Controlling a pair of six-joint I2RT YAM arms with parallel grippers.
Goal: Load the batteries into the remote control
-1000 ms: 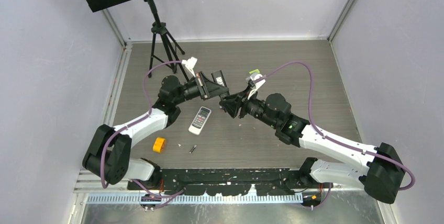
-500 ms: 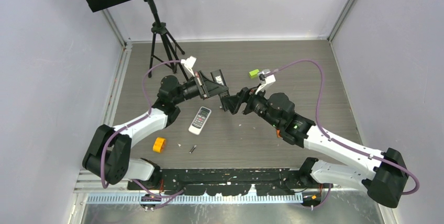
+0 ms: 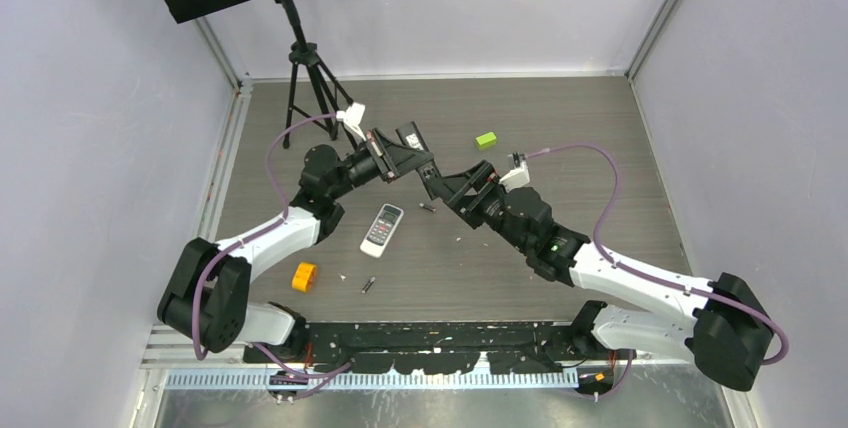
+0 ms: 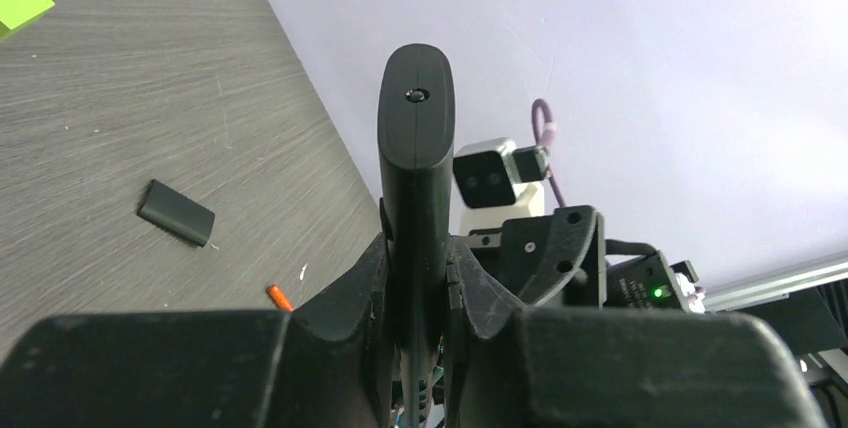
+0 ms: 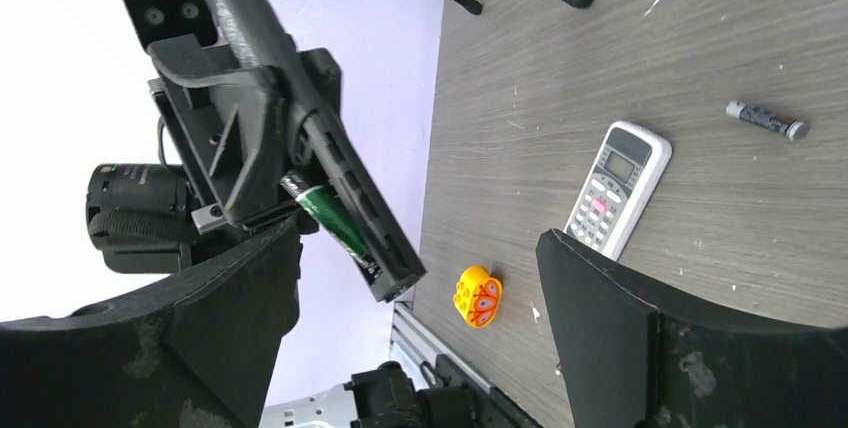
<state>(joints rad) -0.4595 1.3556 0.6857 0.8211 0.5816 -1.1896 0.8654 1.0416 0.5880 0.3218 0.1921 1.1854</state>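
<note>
Battery (image 5: 766,119) judged light, rigid, slippery; to be pinched mid-length. Black remote (image 4: 415,148) is clamped by left gripper (image 4: 415,268). Right gripper (image 5: 420,308) is spread wide, empty.

At centre we find the raised black remote (image 4: 415,118) barring the way, the white remote (image 3: 382,229) and a loose battery (image 3: 428,208) lying on the table beneath, the tripod (image 3: 305,78) closing the far left, and bare tabletop (image 3: 620,148) open rightward.

Black remote (image 4: 415,148) middle gripped by left pincer (image 4: 416,258); green battery (image 5: 328,220) partly sunk in its bay.
</note>
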